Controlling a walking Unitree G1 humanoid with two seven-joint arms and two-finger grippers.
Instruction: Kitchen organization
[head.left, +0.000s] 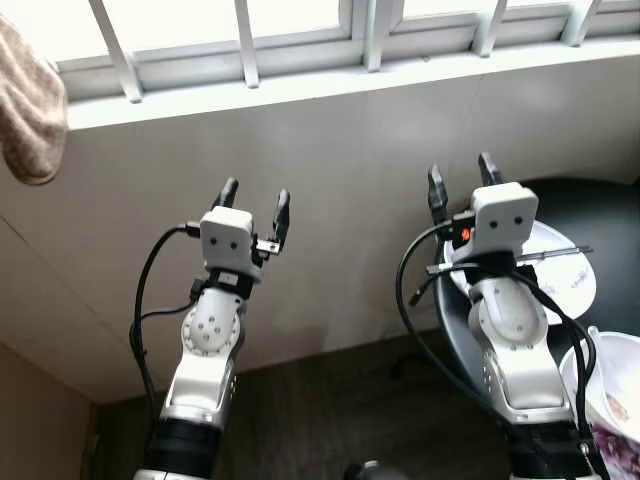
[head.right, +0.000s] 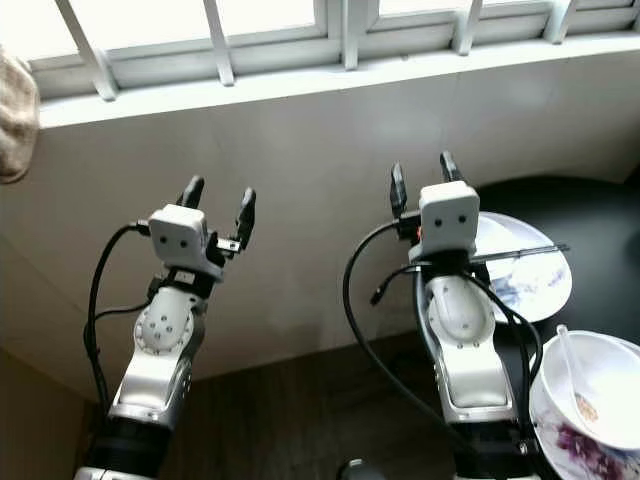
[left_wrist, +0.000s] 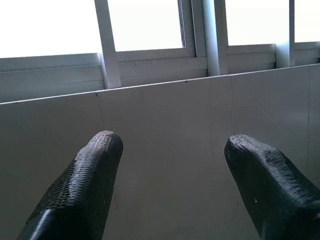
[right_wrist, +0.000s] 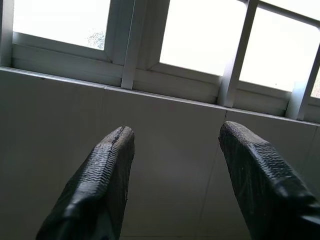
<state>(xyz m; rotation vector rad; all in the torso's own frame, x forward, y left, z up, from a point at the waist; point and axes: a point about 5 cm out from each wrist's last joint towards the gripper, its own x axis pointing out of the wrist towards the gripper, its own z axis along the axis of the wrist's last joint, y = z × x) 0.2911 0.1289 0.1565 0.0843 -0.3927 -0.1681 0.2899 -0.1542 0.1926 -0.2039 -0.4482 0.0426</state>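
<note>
A round black table (head.right: 600, 205) stands at the right. On it lies a white plate (head.right: 535, 275) with blue markings and a pair of chopsticks (head.right: 530, 252) across it. Nearer me, a white bowl (head.right: 600, 385) holds a white spoon (head.right: 572, 362) and rests on a floral plate (head.right: 570, 445). My right gripper (head.right: 421, 178) is raised and open over the table's left edge, pointing at the white wall. Over the floor to the left, my left gripper (head.right: 218, 202) is also raised, open and holding nothing. Both wrist views look along parted fingertips (left_wrist: 95, 155) (right_wrist: 112, 150) at the wall and window.
A white tiled wall (head.left: 330, 150) with a barred window (head.left: 240, 40) above it faces me. A beige cloth (head.left: 30, 100) hangs at the upper left. Dark wood floor (head.left: 320, 400) lies below, between my arms.
</note>
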